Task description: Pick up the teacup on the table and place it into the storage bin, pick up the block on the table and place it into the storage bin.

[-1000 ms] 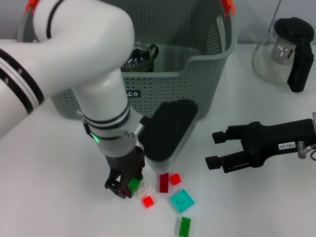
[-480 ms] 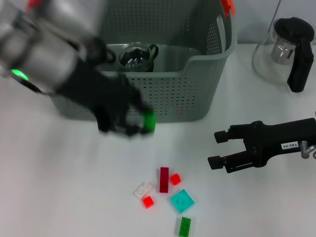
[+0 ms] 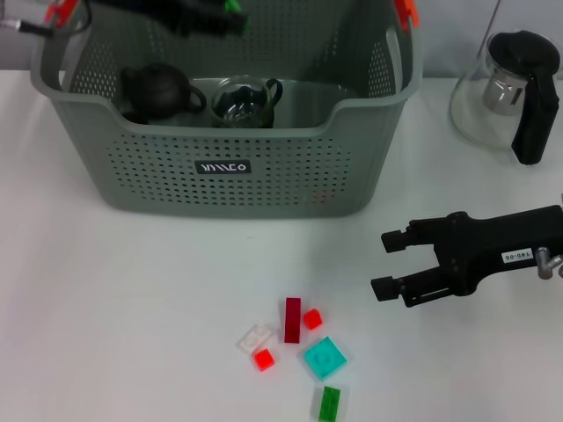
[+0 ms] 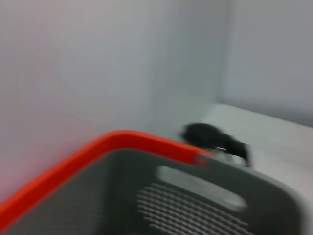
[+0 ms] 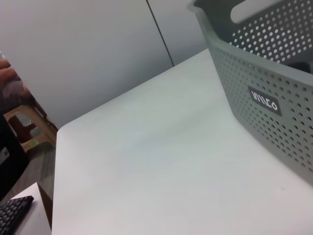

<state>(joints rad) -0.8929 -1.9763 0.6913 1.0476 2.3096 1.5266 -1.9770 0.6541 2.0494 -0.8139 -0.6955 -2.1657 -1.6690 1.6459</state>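
L pincer (image 3: 198,16) is now up over the storage bin (image 3: 264,180), above its far L part, pinching a green block (image 3: 234,7); a sec ago it was down on the desk (image 3: 132,299) at the block pile in front of the bin, and half a sec ago it was swinging past the bin's front wall w/ the green piece already in its grip. So the grab is done and the carry nearly so; what's left for this block, I'd judge, is letting go over the bin interior. Glass teacup (image 3: 244,101) sits inside the bin, next to a dark teapot (image 3: 158,88), so the cup half of the task looks finished. On the desk in front of the bin the rest of the pile lies unmoved: dark red bar (image 3: 292,319), small red cube (image 3: 312,319), another red cube (image 3: 262,359), clear piece (image 3: 254,338), teal square (image 3: 325,358), green strip (image 3: 329,403). R pincer (image 3: 387,264) is parked to the R of the bin's front, spread, holding nothing, hardly shifted. Glass carafe (image 3: 510,88) stands R of the bin, apart from it.
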